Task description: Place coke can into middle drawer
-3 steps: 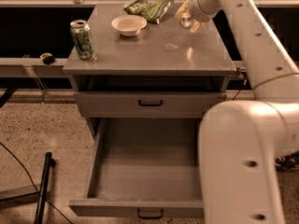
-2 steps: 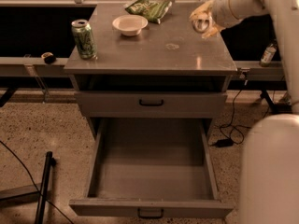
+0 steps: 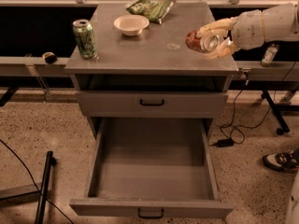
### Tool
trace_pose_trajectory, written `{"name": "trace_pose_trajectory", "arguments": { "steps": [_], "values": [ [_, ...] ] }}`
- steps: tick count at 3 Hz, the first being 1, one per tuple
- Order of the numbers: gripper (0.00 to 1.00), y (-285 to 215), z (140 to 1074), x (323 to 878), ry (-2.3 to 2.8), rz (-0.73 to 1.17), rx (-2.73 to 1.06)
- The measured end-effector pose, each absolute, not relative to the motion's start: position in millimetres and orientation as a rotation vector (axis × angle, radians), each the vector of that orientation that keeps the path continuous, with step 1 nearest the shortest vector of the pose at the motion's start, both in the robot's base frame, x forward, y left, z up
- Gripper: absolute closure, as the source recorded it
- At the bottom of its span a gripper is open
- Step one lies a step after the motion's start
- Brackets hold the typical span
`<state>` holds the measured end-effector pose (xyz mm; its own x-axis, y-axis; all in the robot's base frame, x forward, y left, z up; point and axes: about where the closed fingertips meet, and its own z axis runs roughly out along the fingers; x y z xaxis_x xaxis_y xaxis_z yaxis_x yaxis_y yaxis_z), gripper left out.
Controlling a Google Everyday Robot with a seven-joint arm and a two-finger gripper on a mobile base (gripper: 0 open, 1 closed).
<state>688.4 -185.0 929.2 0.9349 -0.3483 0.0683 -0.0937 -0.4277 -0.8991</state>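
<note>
Gripper [image 3: 206, 42] over grey tabletop [image 3: 154, 52], right; pale fingers [image 3: 217, 26] clasp cylindrical coke can [image 3: 195, 40], seemingly tilted

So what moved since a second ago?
The gripper, shut on the coke can, carried it from the back of the tabletop toward the front right edge. The arm swung away and no longer hides the middle drawer. The green can, bowl, bag and open drawer stayed put.
</note>
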Motion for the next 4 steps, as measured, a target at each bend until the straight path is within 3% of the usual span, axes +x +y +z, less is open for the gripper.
{"name": "trace_pose_trajectory", "arguments": {
  "steps": [1,4],
  "values": [
    [1.00,-180.7,912.9,616.8,0.232,-0.357,-1.941],
    [1.00,-154.6,883.5,586.7,0.100,-0.308,-1.975]
  ]
}}
